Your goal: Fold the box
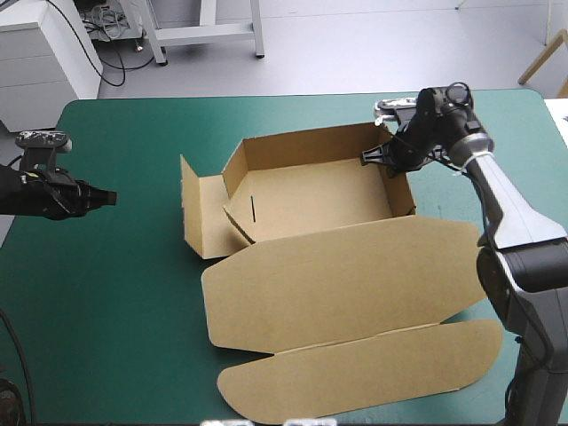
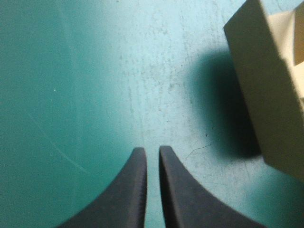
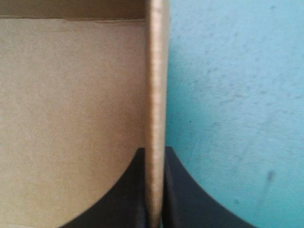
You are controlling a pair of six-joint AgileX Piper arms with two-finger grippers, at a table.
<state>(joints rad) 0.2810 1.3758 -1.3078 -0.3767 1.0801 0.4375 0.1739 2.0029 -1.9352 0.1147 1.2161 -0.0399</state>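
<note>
The brown box (image 1: 311, 200) stands mid-table as an open tray, its far and right walls raised and the lid (image 1: 346, 293) lying flat toward the near edge. Its left end flap (image 1: 200, 217) stands loosely outward. My right gripper (image 1: 377, 155) is at the tray's far right corner, shut on the right wall (image 3: 155, 95), one finger inside the box and one outside. My left gripper (image 1: 105, 195) hovers over bare cover well left of the box, fingers (image 2: 137, 190) nearly together with nothing between them. The box's left flap (image 2: 266, 95) shows ahead of it to one side.
The teal-green cover (image 1: 115, 293) lies bare left of the box. The lid's long tuck flap (image 1: 364, 373) reaches close to the table's near edge. White furniture and cables stand beyond the far edge.
</note>
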